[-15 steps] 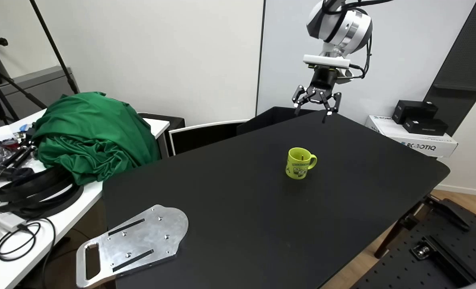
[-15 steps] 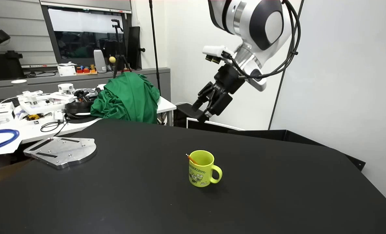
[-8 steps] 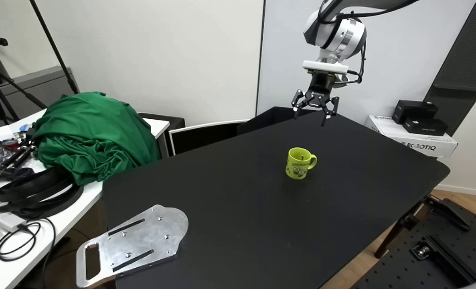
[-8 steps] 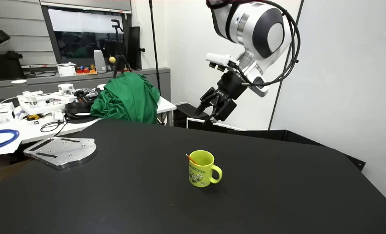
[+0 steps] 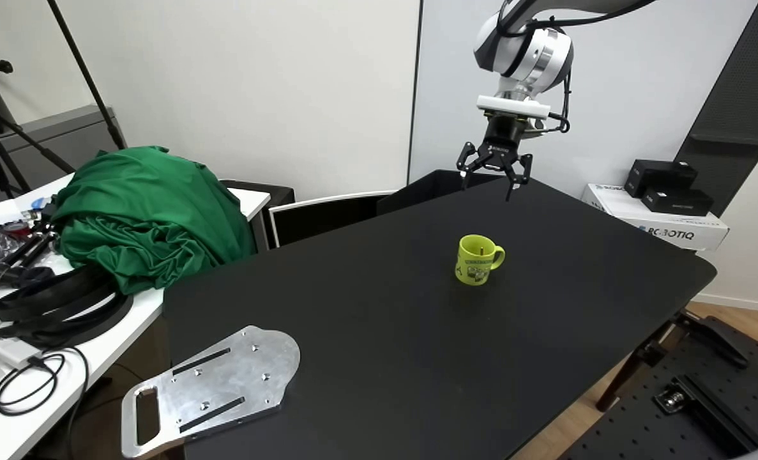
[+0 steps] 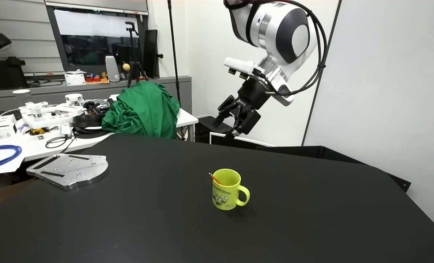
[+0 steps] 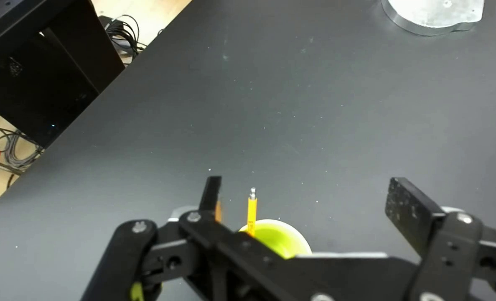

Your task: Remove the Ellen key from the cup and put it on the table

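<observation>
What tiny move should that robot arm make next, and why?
Probably ease the open gripper down toward the Ellen key: in both exterior views the gripper hangs higher than the cup, apart from it, and the wrist view shows the key poking out.

In an exterior view we looked obliquely down over the black table (image 5: 379,345) toward a pale wall (image 5: 257,96), with the metal plate (image 5: 232,380) closer to us than the cup (image 5: 474,271); in an exterior view we also looked down, with the white desk (image 6: 36,149) at left, the robot arm (image 6: 271,36) above centre and the cup closer than the plate. Both exterior views shared the table, cup, plate, arm, desk and green cloth (image 6: 142,109). In the wrist view we sat close behind the gripper (image 7: 304,190), peering down past its fingers (image 7: 410,209) onto the table, catching the cup and the plate's end.
</observation>
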Action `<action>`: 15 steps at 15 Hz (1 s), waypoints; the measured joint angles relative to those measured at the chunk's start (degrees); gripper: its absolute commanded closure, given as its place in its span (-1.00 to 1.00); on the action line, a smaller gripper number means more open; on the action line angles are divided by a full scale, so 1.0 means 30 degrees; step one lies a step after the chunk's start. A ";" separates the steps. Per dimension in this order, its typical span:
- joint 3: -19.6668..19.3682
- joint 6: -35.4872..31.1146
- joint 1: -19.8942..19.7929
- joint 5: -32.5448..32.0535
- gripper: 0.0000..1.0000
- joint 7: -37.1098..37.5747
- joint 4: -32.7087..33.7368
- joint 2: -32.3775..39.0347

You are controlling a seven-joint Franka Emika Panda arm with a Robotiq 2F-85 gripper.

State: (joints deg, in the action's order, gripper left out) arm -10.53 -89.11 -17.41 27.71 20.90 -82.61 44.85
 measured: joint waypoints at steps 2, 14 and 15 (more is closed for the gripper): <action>0.0000 0.0000 -0.0013 -0.0025 -1.00 -0.0026 0.0000 0.0001; 0.0147 -0.0095 -0.0046 0.0106 -1.00 0.0426 0.0877 0.2533; 0.0147 -0.0083 -0.0067 0.0107 -1.00 0.0545 0.1071 0.2807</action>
State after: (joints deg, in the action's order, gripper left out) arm -10.09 -89.36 -17.61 28.04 22.54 -79.39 53.27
